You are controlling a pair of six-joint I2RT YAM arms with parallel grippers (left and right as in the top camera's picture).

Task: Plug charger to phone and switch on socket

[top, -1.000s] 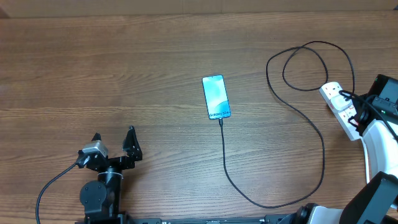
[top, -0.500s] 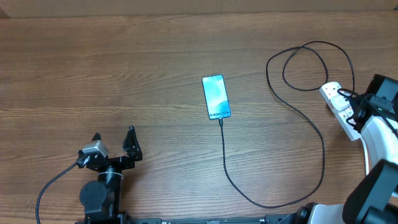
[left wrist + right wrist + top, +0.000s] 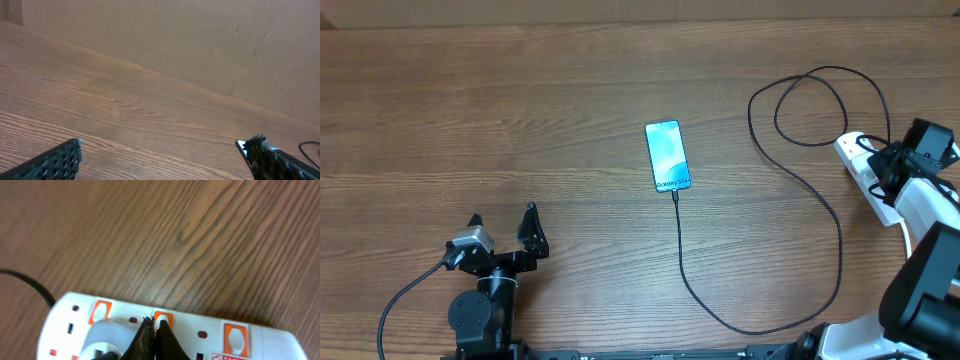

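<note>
L gripper: nearest item, well to the near-left of the phone. Fingers wide apart, holding nothing, aimed across bare worktop. Judged parked, as its share looks done.
Charger: thin blk cable. Tip meets the phone's near short edge and looks seated. Slack runs nearward from the phone, bends right, then climbs far-right to a loose loop beyond the socket. The slack puts no pull on the tip.
Phone: flat on worktop mid-scene, screen lit, text end nearest. Judged plug-in step complete.
Socket: white strip, well to the right of the phone, lying at a slant. White plug sits in the second outlet from its far end.
R gripper: over the socket, fingers pressed together into one point and gripping nothing. Closed tips make a narrow poker for a small rocker. Tip sits at the red switch just beside the plug. Can't tell if it is touching.
Step in hand: switch-on, judged near the press.
Chg vs earlier frames: R gripper has crept along the strip toward its plug end. Phone, charger and L gripper unchanged.
</note>
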